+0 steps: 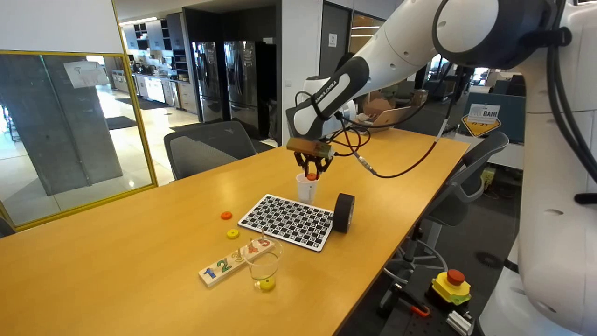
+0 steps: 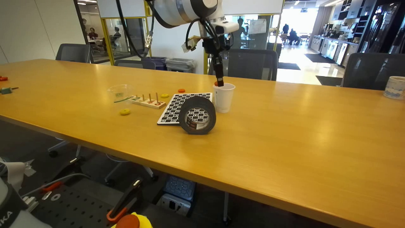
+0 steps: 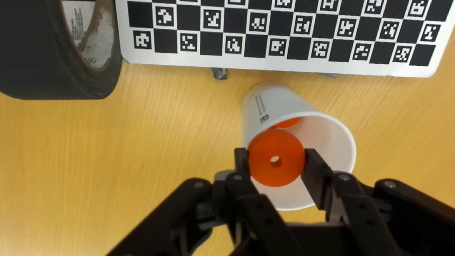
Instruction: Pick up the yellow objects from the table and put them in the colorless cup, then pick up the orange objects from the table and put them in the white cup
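Tool (image 3: 274,158) is clamped on an orange disc (image 3: 276,142), fingertips (image 3: 241,161) pressed to opposite edges, the disc's hole showing in the wrist view

Tool points down, close to vertical in both exterior views, tips at about rim level of the white cup (image 1: 307,192); can't tell if they touch the rim

Held disc sits over the cup mouth, off to one side; a slice of a second orange disc (image 3: 288,122) shows inside the cup

In an exterior view the arm (image 1: 401,44) is stretched out from the right edge, links sloping down over the table (image 1: 140,261), outer end just above the cup; in an exterior view the wrist (image 2: 218,14) sits at the top of the view, tool hanging below it

White cup is upright on the table, just beside the checkerboard (image 1: 284,219); a black tape roll (image 1: 345,213) stands on edge by the board's corner

Further out, a numbered peg strip (image 1: 237,261) lies on the table with the colorless cup (image 1: 264,259) next to it; a yellow disc (image 2: 125,111) is inside that cup, at the bottom

A second yellow disc (image 1: 232,234) and a loose orange disc (image 1: 226,215) lie flat near each other, past the checkerboard's end, well apart from the tool

A patterned mug (image 2: 395,88) stands on the table at the frame edge in an exterior view
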